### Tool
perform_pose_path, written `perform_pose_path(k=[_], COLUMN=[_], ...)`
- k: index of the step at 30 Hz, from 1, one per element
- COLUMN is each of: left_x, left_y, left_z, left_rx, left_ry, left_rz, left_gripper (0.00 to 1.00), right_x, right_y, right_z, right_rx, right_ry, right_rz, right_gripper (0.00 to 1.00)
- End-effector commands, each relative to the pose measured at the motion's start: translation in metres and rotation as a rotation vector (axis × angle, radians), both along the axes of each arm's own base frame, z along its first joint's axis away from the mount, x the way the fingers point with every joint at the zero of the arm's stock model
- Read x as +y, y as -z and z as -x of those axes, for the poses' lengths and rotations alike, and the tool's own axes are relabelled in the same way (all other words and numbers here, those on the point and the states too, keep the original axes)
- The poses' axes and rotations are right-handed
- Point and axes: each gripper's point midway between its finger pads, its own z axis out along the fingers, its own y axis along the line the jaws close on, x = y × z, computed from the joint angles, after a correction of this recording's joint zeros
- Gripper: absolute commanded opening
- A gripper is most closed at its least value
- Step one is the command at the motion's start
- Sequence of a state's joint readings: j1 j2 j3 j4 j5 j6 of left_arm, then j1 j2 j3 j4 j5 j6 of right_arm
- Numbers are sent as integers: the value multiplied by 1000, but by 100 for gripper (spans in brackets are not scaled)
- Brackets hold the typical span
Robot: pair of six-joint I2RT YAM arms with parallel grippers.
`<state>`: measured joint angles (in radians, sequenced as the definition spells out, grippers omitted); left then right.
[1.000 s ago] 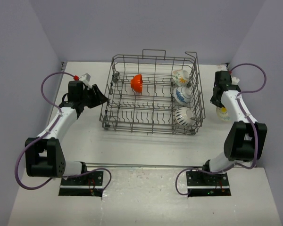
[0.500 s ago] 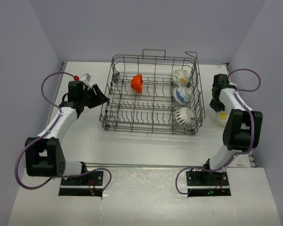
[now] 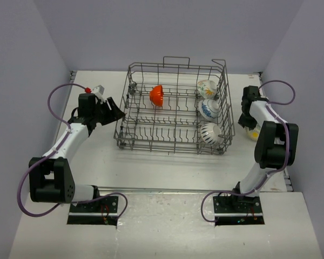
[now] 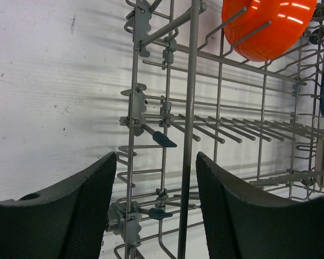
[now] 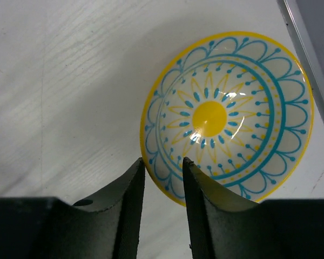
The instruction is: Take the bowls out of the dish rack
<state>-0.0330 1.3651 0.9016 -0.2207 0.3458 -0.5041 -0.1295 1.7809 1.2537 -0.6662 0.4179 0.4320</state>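
Right hand narrowly parted astride rim of yellow-blue patterned bowl, on white worktop, 3 o'clock of grey wire dish rack. Left hand wide, empty; glossy orange bowl at its 2 o'clock, nearest.

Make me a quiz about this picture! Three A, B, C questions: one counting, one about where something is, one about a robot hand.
1. How many bowls sit in the dish rack? A two; B four; C six.
2. Where is the yellow-and-blue bowl? A on the table, right of the rack; B under the rack; C hanging on the rack's handle.
3. How is the left gripper? A shut on a bowl; B shut on a wire; C open, empty.
1 B: orange bowl plus three white patterned bowls. 2 A: it lies on the table beside the right gripper. 3 C: fingers apart, gripping nothing.
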Motion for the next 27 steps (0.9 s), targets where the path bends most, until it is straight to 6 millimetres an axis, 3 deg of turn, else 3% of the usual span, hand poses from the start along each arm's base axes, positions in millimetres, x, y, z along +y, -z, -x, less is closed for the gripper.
perform_pose_path(k=[1,7,10,13,14,17,18,19,21,22,24,25,27], left_x=[1,1,1,1,1,1,1,1,1,0,-1,-1,-2], left_y=[-7,-8,-6,-6,-6,-6,-5,-5,-4,-4,-4,-4,-2], left_z=[0,0,0,0,-1,0,0,0,0,0,1,2,3], left_rx=[-28,-30,-27,-26,-26,-24,-21,-21,-17,-17,-16,-14,-6], left_ry=[21,20,18,17,17,14,14,14,10,12,13,14,12], left_rz=[-3,2,0,1,1,2,3,3,5,5,8,8,6], left_gripper=[62,64,64,63,62,53,50,40,31,20,10,0,0], right_x=[1,3,12,29,48,71,76,91,105,116,139,169,205], right_y=[-33,-76,-114,-169,-190,-247,-275,-288,-308,-322,-330,-327,-328], right_z=[-17,-27,-32,-34,-34,-33,-31,-31,-33,-37,-48,-54,-64], right_rx=[-122,-218,-311,-426,-478,-597,-657,-682,-722,-758,-800,-807,-829], right_ry=[-13,-25,-47,-81,-129,-171,-179,-224,-263,-308,-390,-521,-653], right_rz=[0,15,38,93,101,138,139,133,131,106,44,-68,-199], right_gripper=[37,43,45,48,48,51,52,53,54,55,56,57,58])
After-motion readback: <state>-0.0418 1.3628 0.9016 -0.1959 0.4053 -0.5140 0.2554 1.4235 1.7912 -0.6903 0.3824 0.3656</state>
